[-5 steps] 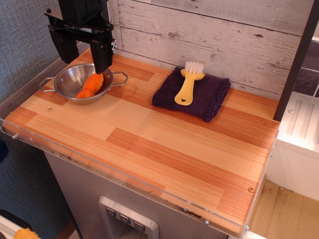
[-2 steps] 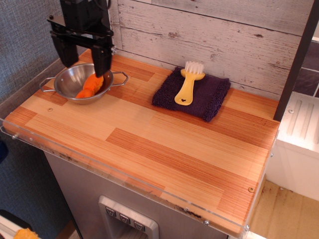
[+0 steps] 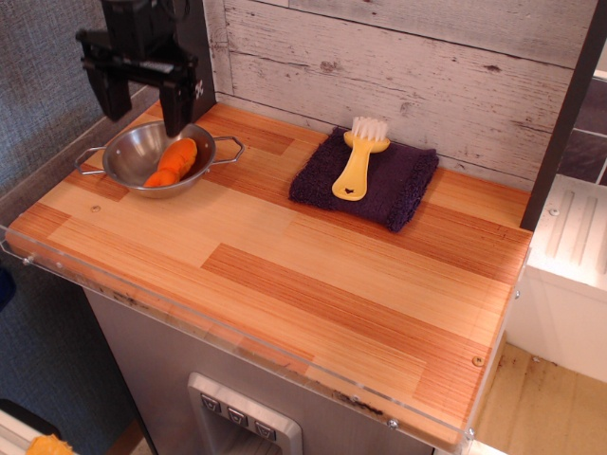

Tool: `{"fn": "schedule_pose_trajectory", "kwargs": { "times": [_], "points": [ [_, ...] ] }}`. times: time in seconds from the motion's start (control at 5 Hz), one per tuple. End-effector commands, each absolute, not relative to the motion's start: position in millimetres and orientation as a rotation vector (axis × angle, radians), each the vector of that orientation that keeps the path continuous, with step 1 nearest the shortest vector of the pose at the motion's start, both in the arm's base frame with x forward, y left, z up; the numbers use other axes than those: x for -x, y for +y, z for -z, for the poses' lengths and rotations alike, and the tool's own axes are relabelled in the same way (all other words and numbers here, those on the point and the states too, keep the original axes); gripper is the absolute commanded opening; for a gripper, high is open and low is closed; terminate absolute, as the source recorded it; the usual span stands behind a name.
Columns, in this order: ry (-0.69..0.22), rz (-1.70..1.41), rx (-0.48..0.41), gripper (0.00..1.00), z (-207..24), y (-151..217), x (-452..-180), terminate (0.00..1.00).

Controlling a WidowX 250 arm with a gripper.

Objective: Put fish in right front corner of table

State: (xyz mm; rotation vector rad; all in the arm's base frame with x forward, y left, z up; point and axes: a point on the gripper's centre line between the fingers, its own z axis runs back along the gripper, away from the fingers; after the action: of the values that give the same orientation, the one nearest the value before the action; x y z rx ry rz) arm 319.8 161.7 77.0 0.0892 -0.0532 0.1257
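Note:
The orange fish [image 3: 172, 162] lies inside a steel bowl [image 3: 132, 167] at the back left of the wooden table [image 3: 313, 284]. My black gripper [image 3: 144, 109] hangs open just above the bowl's far side, up and to the left of the fish. Its two fingers [image 3: 175, 106] are spread apart and hold nothing.
A dark purple cloth [image 3: 389, 185] lies at the back middle with a yellow brush [image 3: 358, 161] on it. A whitewashed plank wall [image 3: 427, 76] stands behind. A clear plastic rim [image 3: 237, 336] runs along the table's front edge. A dark post [image 3: 569, 114] rises at the right.
The gripper has moved left and slightly down, off the fish. The fish stays in the bowl and now shows fully.

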Motion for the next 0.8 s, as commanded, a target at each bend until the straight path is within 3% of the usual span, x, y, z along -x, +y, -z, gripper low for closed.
{"fn": "schedule_pose_trajectory", "kwargs": {
  "times": [0.0, 0.6],
  "points": [
    [-0.051, -0.16, -0.114, 1.0, -60, 172, -327, 0.0],
    [-0.006, -0.203, -0.151, 1.0, -36, 172, -330, 0.0]
  ]
}}
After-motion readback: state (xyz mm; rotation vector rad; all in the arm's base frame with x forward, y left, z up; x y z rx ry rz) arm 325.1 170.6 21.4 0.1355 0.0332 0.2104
